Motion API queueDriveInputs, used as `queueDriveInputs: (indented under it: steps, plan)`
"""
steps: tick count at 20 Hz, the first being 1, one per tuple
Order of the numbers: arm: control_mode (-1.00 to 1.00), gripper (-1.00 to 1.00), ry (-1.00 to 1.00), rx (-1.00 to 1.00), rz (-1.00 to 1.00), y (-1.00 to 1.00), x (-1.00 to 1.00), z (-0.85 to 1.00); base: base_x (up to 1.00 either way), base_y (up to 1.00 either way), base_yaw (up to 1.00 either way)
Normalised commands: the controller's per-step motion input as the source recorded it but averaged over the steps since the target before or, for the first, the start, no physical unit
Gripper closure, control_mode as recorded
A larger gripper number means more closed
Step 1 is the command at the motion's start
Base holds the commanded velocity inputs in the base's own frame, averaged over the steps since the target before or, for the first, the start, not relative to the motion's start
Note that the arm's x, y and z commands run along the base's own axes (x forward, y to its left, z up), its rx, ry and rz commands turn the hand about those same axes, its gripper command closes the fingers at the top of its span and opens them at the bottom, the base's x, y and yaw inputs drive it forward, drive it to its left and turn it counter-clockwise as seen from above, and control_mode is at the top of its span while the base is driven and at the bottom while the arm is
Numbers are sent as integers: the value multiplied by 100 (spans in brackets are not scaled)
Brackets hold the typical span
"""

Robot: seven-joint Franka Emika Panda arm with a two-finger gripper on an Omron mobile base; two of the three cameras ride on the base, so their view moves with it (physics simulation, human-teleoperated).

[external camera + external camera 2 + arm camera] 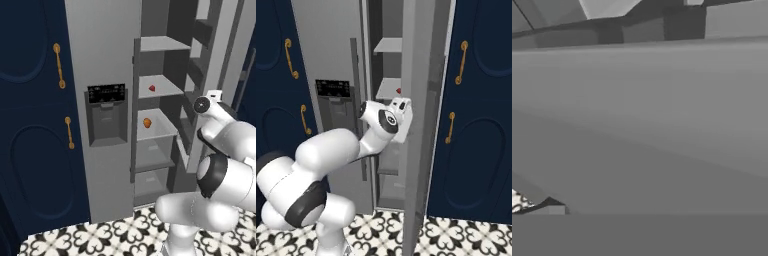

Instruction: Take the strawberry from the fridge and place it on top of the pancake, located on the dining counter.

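Rising from the patterned black-and-white tile floor [100, 235], the white arm reaches toward the tall light-grey two-door fridge [105, 50], whose right door stands open. From the left base view the grey inner shelves [157, 87] are plain to see: the tiny red cone-shaped strawberry [152, 88] lies on the second shelf from the top, and the slightly larger orange rounded fruit [147, 122] sits on the shelf just below it, the two well apart. From the right base view the open door's edge hides most of the interior, leaving only a red sliver of the strawberry at the shelf's edge. The hand view faces blurred grey fridge surfaces. The two-finger gripper's tips cannot be made out, though its jaws stand spread wide, holding nothing. Navy cabinets with gold handles [59, 65] flank the fridge on both sides.
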Motion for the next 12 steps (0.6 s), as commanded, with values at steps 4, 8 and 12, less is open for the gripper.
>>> queueDriveInputs:
  steps: [4, 8, 12]
  plan:
    - [-100, -100, 0, 6, 0, -73, 0, 0, 0, 0, 0]
    - [-100, -100, 0, 3, 9, -23, -24, 1, 0, 0, 0]
    - [-100, -100, 0, 1, 18, 50, -26, 14, 0, 0, 0]
